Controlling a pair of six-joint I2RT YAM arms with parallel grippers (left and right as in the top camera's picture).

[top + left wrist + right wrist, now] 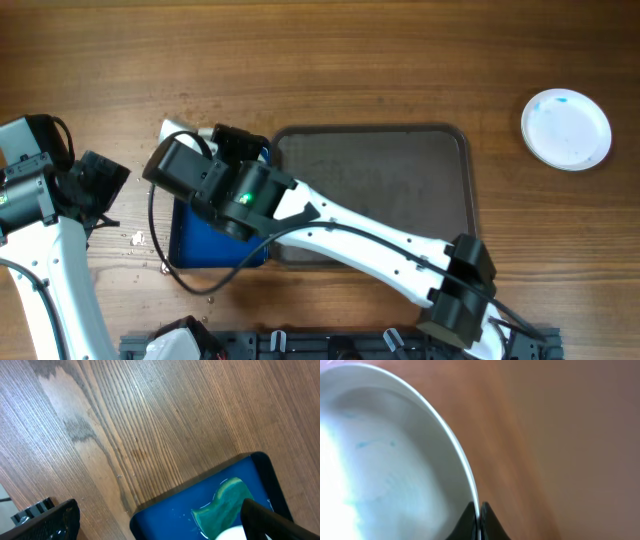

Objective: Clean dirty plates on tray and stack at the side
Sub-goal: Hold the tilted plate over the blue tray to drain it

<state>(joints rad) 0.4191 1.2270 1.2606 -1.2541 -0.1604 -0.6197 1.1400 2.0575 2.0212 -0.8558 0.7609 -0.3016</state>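
My right gripper (479, 512) is shut on the rim of a white plate (385, 460), which carries faint blue smears. From overhead, only a white sliver of that plate (177, 128) shows, beside the right gripper (208, 134) and above the blue tray's far end. A second plate (566, 128) with light blue marks lies on the table at far right. The dark grey-brown tray (375, 190) in the middle has no plates on it. My left gripper (103, 182) is open at the left with nothing between its fingers (50, 521).
A small bright blue tray (175, 515) holds a teal-green cloth or sponge (225, 505) and lies left of the dark tray, under the right arm. Water droplets (140, 240) dot the wood beside it. A dark rack (330, 345) runs along the front edge.
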